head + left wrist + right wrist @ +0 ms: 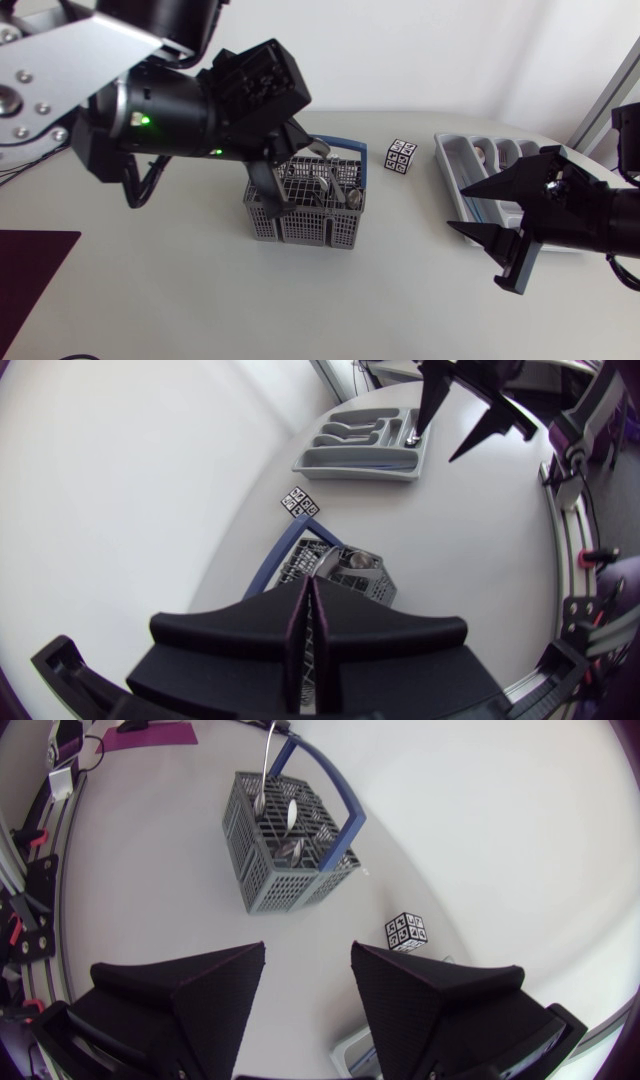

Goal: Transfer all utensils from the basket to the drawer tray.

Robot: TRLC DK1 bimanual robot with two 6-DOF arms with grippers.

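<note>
While the pale surface (150, 300) carries everything, the tray (455, 160) sits at its right side, with the right hand (308, 950) over its near end, fingers wide and holding nothing. Near the middle stands the basket (300, 225), utensils (325, 185) inside. Above it, the left hand (310, 595) is pinched on one utensil (266, 765) by its thin handle. Between basket and tray lies a small patterned cube (401, 156).

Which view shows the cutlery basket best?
Right wrist view: the whole basket shows, handle and utensils included. In the head view the left gripper overlaps it; in the left wrist view that gripper's fingers hide its near part.
</note>
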